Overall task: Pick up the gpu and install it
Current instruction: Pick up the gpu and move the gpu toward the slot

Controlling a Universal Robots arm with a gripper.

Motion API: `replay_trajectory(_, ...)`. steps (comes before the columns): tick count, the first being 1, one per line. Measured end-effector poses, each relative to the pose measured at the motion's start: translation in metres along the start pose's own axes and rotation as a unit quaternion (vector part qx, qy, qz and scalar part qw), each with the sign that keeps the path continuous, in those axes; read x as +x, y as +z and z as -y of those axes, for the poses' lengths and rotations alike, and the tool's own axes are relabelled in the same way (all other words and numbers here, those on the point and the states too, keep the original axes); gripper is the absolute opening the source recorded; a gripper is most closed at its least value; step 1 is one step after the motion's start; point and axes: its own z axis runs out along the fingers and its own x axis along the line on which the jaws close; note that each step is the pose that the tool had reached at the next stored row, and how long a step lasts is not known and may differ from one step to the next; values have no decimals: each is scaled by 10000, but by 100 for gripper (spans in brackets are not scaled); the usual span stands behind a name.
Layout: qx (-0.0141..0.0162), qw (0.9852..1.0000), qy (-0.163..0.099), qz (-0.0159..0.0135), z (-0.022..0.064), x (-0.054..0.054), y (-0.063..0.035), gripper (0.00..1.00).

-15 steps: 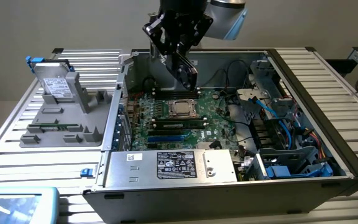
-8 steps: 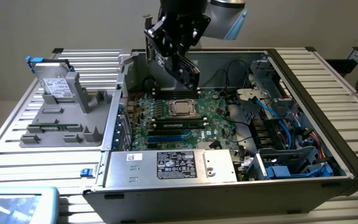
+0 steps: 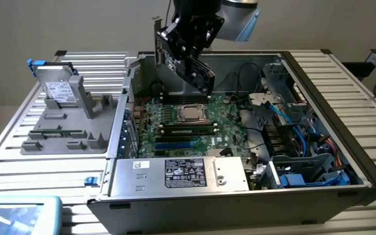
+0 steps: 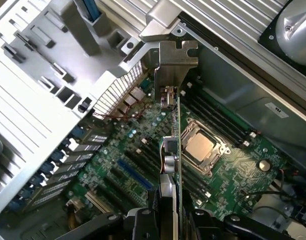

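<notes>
Currently the gripper [image 3: 189,46] is clamped on the gpu [image 3: 198,73] and holds it aloft, tilted, over the open computer case [image 3: 318,88]. The card's silver bracket [image 3: 156,39] is its highest edge, above the case's rim. Its lowest corner dips inside the case, over the motherboard [image 3: 224,129], on the near side of the processor socket [image 3: 191,113]. Whether that corner touches anything I cannot tell.

From the wrist view the gpu [image 4: 175,145] appears edge-on, a thin line with a finger [image 4: 143,222] pressed to each face. The bracket [image 4: 175,60] sits close to the case's rear wall, beside the vent grille [image 4: 120,92]. The card's edge runs just beside the socket [image 4: 200,147], between it and the row of expansion slots [image 4: 135,175].

Room inside is uneven. The board's middle lies open from above. Toward the exterior view's right, blue cables [image 3: 299,132] and drive bays crowd the space, and the power supply [image 3: 181,175] closes off the near end.

Outside the case, on the exterior view's left, a grey holder [image 3: 64,144] rests on the slatted table [image 3: 37,171], well apart from the gripper. It carries a hard drive [image 3: 58,90] standing upright and a memory stick [image 3: 57,132].
</notes>
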Motion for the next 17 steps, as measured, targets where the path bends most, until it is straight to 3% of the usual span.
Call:
replay_trajectory(4,6,9995,-304,-40,2,-3,0,29)
replay_trajectory(9,18,9971,-753,-95,3,-3,1,29)
replay_trajectory(13,29,9937,-1108,-139,3,-3,2,29)
replay_trajectory(17,41,9889,-1471,-181,3,-4,4,29)
